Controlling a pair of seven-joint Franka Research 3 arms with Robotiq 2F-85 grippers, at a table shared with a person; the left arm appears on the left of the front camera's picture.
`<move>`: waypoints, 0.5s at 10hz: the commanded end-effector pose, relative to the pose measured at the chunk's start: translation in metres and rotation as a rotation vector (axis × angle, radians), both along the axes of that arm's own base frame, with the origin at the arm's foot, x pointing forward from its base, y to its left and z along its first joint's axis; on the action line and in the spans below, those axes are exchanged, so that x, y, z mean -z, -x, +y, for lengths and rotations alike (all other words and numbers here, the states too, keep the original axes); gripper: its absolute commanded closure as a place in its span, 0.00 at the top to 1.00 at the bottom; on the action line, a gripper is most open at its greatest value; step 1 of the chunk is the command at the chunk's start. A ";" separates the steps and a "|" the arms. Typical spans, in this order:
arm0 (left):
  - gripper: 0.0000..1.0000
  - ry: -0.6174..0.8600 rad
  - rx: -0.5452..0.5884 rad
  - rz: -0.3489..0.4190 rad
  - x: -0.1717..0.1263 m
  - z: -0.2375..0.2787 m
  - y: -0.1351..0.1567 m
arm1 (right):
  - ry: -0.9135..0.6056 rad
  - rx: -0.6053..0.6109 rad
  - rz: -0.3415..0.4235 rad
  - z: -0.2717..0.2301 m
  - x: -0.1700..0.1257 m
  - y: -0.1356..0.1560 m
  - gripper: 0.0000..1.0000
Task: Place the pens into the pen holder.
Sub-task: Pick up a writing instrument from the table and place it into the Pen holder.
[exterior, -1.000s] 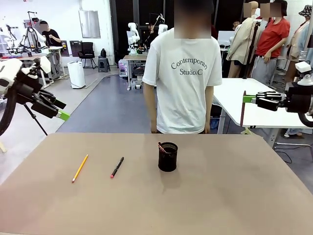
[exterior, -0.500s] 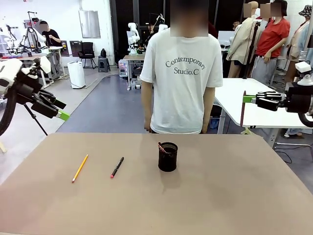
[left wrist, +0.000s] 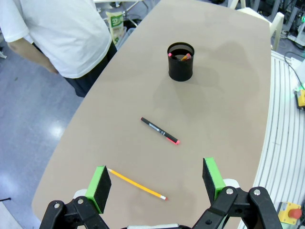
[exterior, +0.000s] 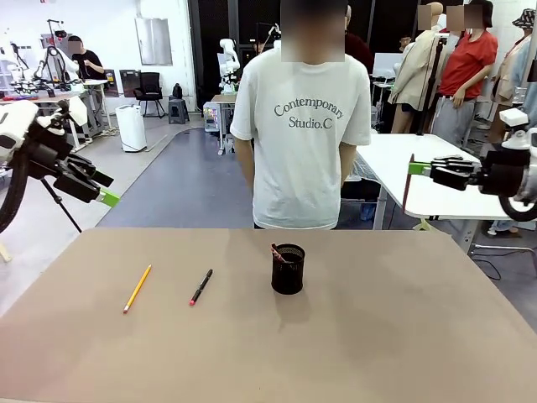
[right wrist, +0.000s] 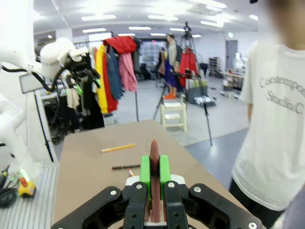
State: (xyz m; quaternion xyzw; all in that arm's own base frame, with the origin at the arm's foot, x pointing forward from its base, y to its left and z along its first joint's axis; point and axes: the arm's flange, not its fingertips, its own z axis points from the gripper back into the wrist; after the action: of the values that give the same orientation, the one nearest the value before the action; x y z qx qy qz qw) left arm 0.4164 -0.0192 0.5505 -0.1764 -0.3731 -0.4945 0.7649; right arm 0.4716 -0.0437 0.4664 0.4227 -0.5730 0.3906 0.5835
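The black mesh pen holder (exterior: 288,269) stands mid-table with pens leaning inside it. A yellow pencil (exterior: 137,288) and a black pen with a red end (exterior: 200,286) lie to its left on the table. My left gripper (exterior: 107,198) hangs open, high off the table's left edge; its wrist view looks down on the pencil (left wrist: 137,183), the black pen (left wrist: 160,130) and the holder (left wrist: 181,62). My right gripper (exterior: 413,168) is high at the far right, shut on a dark reddish-brown pen (exterior: 406,193) that hangs down from it. In the right wrist view that pen (right wrist: 154,155) stands between the shut green pads (right wrist: 164,174).
A person in a white T-shirt (exterior: 302,126) stands at the far edge behind the holder, arms down. The tan table (exterior: 403,336) is bare to the right of the holder. Another white table (exterior: 419,176) stands behind the right gripper.
The right gripper with its pen has edged a little to the left. The person has shifted slightly left. The left arm and the things on the table have not moved.
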 end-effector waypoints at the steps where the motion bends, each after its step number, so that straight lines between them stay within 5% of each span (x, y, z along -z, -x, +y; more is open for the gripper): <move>1: 1.00 0.006 0.005 -0.002 -0.001 0.000 0.000 | -0.096 -0.069 -0.024 0.031 0.027 -0.009 0.00; 5: 1.00 0.006 0.005 -0.002 -0.001 0.000 0.000 | -0.065 -0.201 0.013 0.101 0.076 -0.035 0.00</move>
State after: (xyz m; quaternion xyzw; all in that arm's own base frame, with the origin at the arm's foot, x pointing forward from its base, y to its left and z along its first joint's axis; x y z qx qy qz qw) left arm 0.4164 -0.0192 0.5506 -0.1763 -0.3732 -0.4946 0.7649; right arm 0.4947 0.0521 0.3925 0.5071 -0.5303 0.4120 0.5403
